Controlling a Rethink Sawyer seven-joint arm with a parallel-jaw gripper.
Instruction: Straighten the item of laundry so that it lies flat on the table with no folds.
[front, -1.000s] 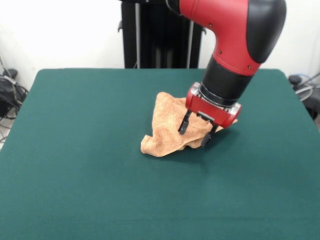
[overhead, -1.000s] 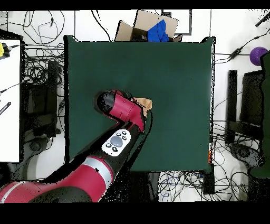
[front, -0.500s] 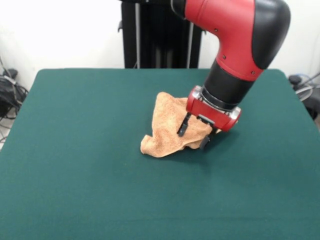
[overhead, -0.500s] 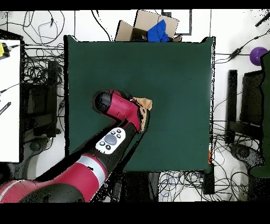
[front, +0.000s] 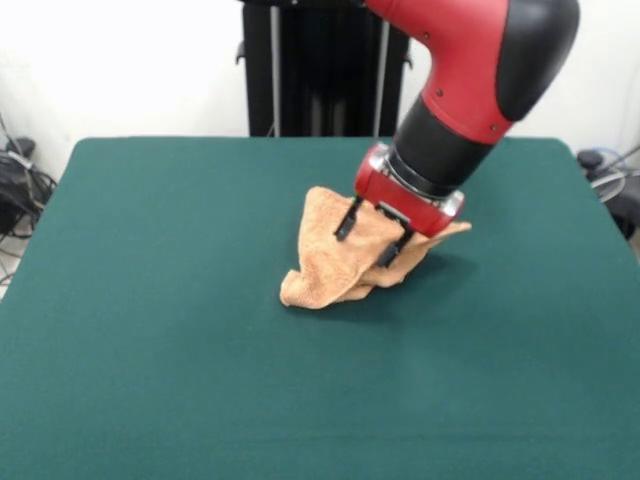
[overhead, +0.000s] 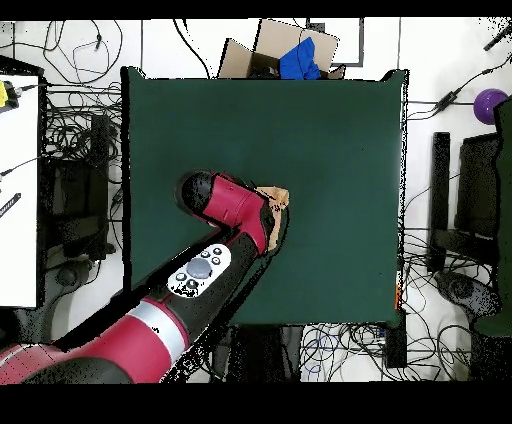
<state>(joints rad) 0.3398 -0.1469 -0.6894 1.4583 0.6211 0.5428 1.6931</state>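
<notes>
I have the gripper (front: 372, 232) down over the towel (front: 335, 262), which sits crumpled in a heap near the middle of the table (front: 150, 300). The two dark fingers (front: 347, 220) stand apart, one at the heap's upper edge and the other lower against its flank, with orange cloth showing in the gap between them. They look spread, and I see no pinch formed, so I read them as released, and both tips show plainly below the red wrist block, against the fabric. Below the fingers the towel bunches into a thick rolled fold that ends in a rounded corner. Beyond them a thin flap pokes out past the wrist. From above, the arm covers nearly everything, and only a scrap of towel (overhead: 274, 195) shows at the wrist's edge.

My worry from here is closing on the wrong thing. If the fingers bite the whole bunch and not a single edge, any pull will drag the heap across the felt as one lump and leave it just as folded. If they close too high, they may catch only loose pile and slip off. The tilted wrist could also press a crease in deeper
</notes>
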